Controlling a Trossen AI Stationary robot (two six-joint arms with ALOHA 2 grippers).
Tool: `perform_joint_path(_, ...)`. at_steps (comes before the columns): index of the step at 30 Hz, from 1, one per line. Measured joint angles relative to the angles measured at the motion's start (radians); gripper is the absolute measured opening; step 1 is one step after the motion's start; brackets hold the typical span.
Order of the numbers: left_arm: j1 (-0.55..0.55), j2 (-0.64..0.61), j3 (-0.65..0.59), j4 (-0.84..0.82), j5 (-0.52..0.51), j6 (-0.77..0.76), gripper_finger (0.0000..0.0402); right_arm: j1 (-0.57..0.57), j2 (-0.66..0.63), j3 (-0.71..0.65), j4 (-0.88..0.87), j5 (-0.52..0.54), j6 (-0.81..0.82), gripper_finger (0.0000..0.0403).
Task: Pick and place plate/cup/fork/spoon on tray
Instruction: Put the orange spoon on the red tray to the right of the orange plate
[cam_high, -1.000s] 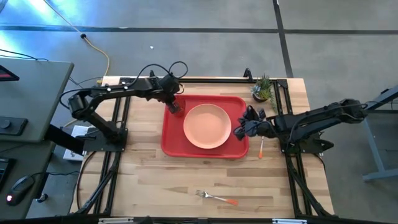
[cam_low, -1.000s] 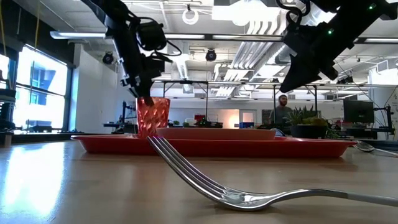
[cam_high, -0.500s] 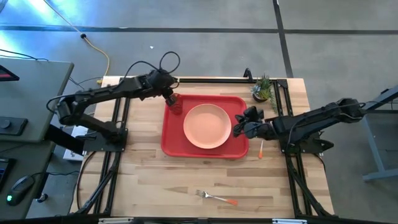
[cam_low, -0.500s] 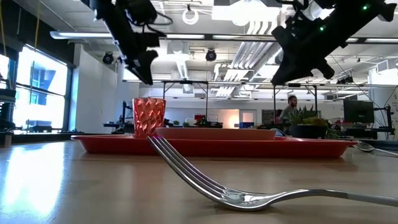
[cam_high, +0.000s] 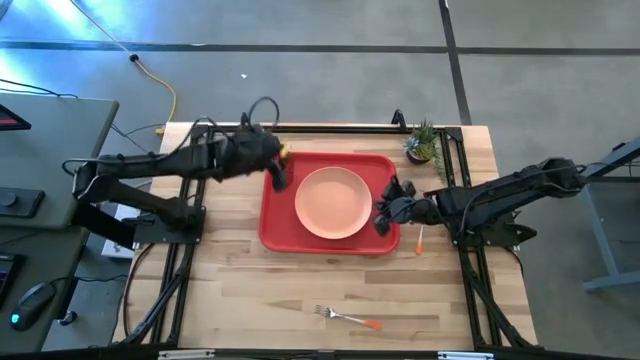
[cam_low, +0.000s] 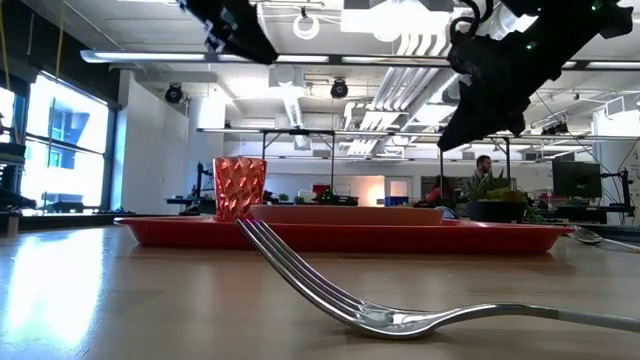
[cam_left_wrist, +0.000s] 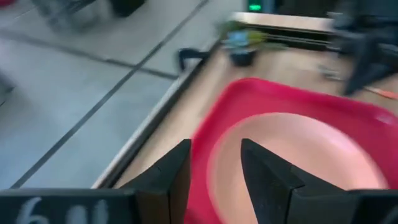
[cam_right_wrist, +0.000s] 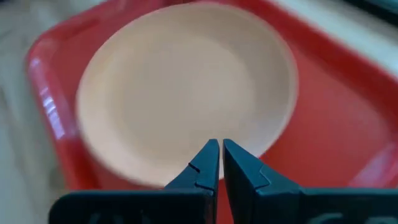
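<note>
The red tray (cam_high: 278, 232) lies mid-table with the peach-pink plate (cam_high: 333, 203) resting flat in it. The red-orange cup (cam_low: 240, 188) stands upright on the tray's far left corner; in the high view my left arm hides it. My left gripper (cam_high: 278, 176) hangs open, well above the cup, its fingers (cam_left_wrist: 177, 168) apart and holding nothing. My right gripper (cam_high: 385, 216) hovers shut over the tray's right rim, next to the plate (cam_right_wrist: 186, 93). The spoon (cam_high: 420, 238) lies on the table right of the tray. The fork (cam_high: 347, 317) lies near the table's front edge.
A small green potted plant (cam_high: 422, 143) stands at the table's far right corner. Bare wood stretches between the tray and the fork. People move about in the room beyond the table.
My left gripper has opened, let go of the cup's rim and gone up, clear of it. The cup stays upright on the tray's far left corner.
</note>
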Motion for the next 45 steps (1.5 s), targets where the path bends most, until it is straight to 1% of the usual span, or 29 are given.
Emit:
perform_joint_path(3,-0.111,0.016,-0.005,0.026,-0.030,-0.014,0.0117,0.008,0.000,0.000,0.050,-0.006,-0.008,0.0014)
perform_joint_path(6,-0.221,0.019,-0.065,0.115,-0.113,-0.042,0.0108,0.008,0.000,0.000,0.105,-0.002,0.043,0.0014)
perform_joint_path(8,-0.289,0.022,-0.108,0.201,-0.154,-0.067,0.0102,0.008,0.000,0.000,0.097,-0.013,0.118,0.0014)
perform_joint_path(10,-0.349,0.023,-0.154,0.225,-0.189,-0.113,0.0096,0.010,-0.004,0.000,0.080,-0.050,0.167,0.0014)
perform_joint_path(12,-0.410,0.025,-0.197,0.240,-0.223,-0.174,0.0091,0.037,-0.009,0.014,0.054,-0.088,0.164,0.0014)
perform_joint_path(13,-0.436,0.024,-0.218,0.245,-0.250,-0.202,0.0089,0.059,-0.011,0.031,0.035,-0.083,0.162,0.0014)
perform_joint_path(15,-0.480,0.024,-0.259,0.248,-0.310,-0.256,0.0085,0.107,-0.022,0.074,-0.063,-0.005,0.174,0.0014)
perform_joint_path(17,-0.503,0.025,-0.295,0.240,-0.367,-0.297,0.0081,0.144,-0.022,0.127,-0.204,0.108,0.176,0.0014)
perform_joint_path(19,-0.506,0.024,-0.326,0.255,-0.406,-0.319,0.0078,0.168,-0.023,0.173,-0.353,0.245,0.177,0.0014)
perform_joint_path(21,-0.489,0.027,-0.368,0.301,-0.434,-0.336,0.0074,0.182,-0.022,0.188,-0.439,0.373,0.202,0.0014)
perform_joint_path(22,-0.474,0.039,-0.392,0.350,-0.455,-0.335,0.0073,0.186,-0.023,0.182,-0.484,0.430,0.224,0.0014)
perform_joint_path(23,-0.453,0.052,-0.414,0.421,-0.474,-0.307,0.0071,0.186,-0.023,0.175,-0.521,0.476,0.246,0.0014)
perform_joint_path(25,-0.401,0.076,-0.443,0.578,-0.515,-0.188,0.0068,0.180,-0.023,0.162,-0.613,0.524,0.317,0.0014)
perform_joint_path(27,-0.359,0.100,-0.443,0.704,-0.486,-0.060,0.0066,0.175,-0.023,0.158,-0.738,0.522,0.446,0.0016)
perform_joint_path(28,-0.346,0.108,-0.438,0.736,-0.450,-0.008,0.0066,0.175,-0.024,0.159,-0.795,0.520,0.514,0.0019)
perform_joint_path(31,-0.331,0.112,-0.387,0.776,-0.349,0.146,0.0065,0.152,-0.036,0.179,-0.985,0.474,0.690,0.0040)
perform_joint_path(33,-0.325,0.104,-0.326,0.779,-0.346,0.227,0.0065,0.116,-0.051,0.195,-1.071,0.410,0.796,0.0063)
perform_joint_path(34,-0.318,0.102,-0.289,0.783,-0.358,0.224,0.0065,0.093,-0.058,0.199,-1.102,0.368,0.835,0.0076)
perform_joint_path(36,-0.297,0.088,-0.218,0.770,-0.395,0.150,0.0065,0.046,-0.076,0.197,-1.122,0.250,0.865,0.0104)
perform_joint_path(37,-0.283,0.087,-0.182,0.772,-0.394,0.099,0.0065,0.020,-0.084,0.191,-1.125,0.190,0.875,0.0118)
perform_joint_path(40,-0.236,0.087,-0.104,0.735,-0.319,-0.013,0.0065,-0.057,-0.103,0.155,-1.107,0.003,0.846,0.0153)
perform_joint_path(43,-0.201,0.088,-0.067,0.687,-0.221,-0.032,0.0065,-0.106,-0.119,0.094,-0.985,-0.155,0.775,0.0177)
perform_joint_path(44,-0.191,0.087,-0.065,0.673,-0.201,-0.040,0.0065,-0.114,-0.123,0.069,-0.934,-0.205,0.776,0.0182)
perform_joint_path(45,-0.184,0.087,-0.065,0.653,-0.192,-0.059,0.0065,-0.119,-0.124,0.053,-0.904,-0.230,0.776,0.0185)
